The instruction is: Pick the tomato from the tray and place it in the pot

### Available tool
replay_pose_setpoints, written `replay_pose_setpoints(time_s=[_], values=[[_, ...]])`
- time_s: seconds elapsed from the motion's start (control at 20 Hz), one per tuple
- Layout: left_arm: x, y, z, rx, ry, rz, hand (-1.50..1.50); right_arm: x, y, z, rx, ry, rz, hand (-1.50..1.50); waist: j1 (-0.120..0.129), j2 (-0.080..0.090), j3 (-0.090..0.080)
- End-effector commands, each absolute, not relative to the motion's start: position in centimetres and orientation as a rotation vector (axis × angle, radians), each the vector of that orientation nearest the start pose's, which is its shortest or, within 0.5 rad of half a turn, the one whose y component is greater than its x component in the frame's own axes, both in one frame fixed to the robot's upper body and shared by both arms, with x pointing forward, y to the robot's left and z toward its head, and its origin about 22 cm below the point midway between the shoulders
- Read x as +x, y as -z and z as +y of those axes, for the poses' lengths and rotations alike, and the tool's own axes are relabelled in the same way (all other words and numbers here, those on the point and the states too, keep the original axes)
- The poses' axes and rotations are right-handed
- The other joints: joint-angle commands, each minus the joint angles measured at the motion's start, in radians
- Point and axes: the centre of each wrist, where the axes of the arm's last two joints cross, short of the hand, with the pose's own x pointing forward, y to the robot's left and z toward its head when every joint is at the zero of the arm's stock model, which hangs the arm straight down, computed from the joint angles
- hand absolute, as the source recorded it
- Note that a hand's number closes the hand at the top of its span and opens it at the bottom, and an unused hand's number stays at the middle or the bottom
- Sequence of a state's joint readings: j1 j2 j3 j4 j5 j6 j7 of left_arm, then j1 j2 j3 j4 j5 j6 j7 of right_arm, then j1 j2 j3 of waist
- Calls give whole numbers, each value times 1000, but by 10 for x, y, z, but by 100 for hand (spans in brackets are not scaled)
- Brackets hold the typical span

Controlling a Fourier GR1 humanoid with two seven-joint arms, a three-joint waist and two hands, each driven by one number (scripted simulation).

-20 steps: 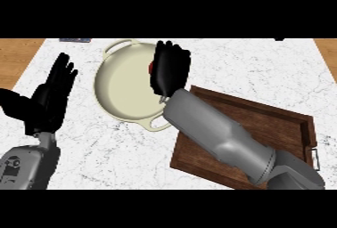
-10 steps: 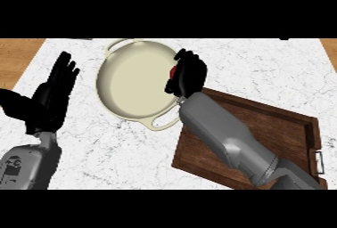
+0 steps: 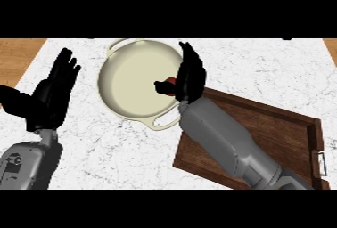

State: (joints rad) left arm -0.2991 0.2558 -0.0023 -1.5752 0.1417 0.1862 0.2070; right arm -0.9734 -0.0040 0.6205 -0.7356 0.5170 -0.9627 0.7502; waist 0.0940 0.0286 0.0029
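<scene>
- Nearest: right forearm comes up from the lower right, crossing the wooden tray, which sits on the counter w/ its far-left corner just beside the pot's handle. Probably tray was parked next to pot so the carry stays short.
- Left hand shows at the view's left, fingers straight & spread, pointing up; resting, holding nothing, kept well apart from the pot so it's not in the way.
- Right hand hangs at the pot's right rim, seen edge-on. Fingers point straight up, thumb out to the left, letting go of the tomato; only a small red patch shows, rest hidden by the black fingers.
- Tomato is off the tray, sitting over the inner right edge of the pot, not on its floor as far as I can tell.
- My read: hand is held here, over the bowl, so a release lands the tomato inside, not on the rim.
- Tomato look: small, red, roundish; shape otherwise can't tell.
- Pot: cream, round, shallow, a looped handle near & another far.
</scene>
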Motion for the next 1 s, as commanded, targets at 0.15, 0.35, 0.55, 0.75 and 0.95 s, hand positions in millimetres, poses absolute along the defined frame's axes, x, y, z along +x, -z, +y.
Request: replay_pose_setpoints(time_s=[0.15, 0.35, 0.55, 0.75, 0.95], values=[[303, -97, 261, 126, -23, -1636, 0, 367, -65, -28, -731, 64, -1659, -150, -23, -8, 0], [285, -81, 274, 172, -46, -1623, 0, 364, -59, -44, -667, 100, -1687, -150, -56, -18, -1], [274, -84, 281, 188, -54, -1611, 0, 348, -46, -81, -571, 110, -1701, -150, -81, -26, -1], [289, -81, 295, 209, -60, -1612, 0, 352, -45, -101, -540, 90, -1723, -150, -92, -27, -3], [287, -81, 275, 198, -66, -1618, 0, 338, -44, -121, -530, 60, -1715, -150, -95, -29, -3]])
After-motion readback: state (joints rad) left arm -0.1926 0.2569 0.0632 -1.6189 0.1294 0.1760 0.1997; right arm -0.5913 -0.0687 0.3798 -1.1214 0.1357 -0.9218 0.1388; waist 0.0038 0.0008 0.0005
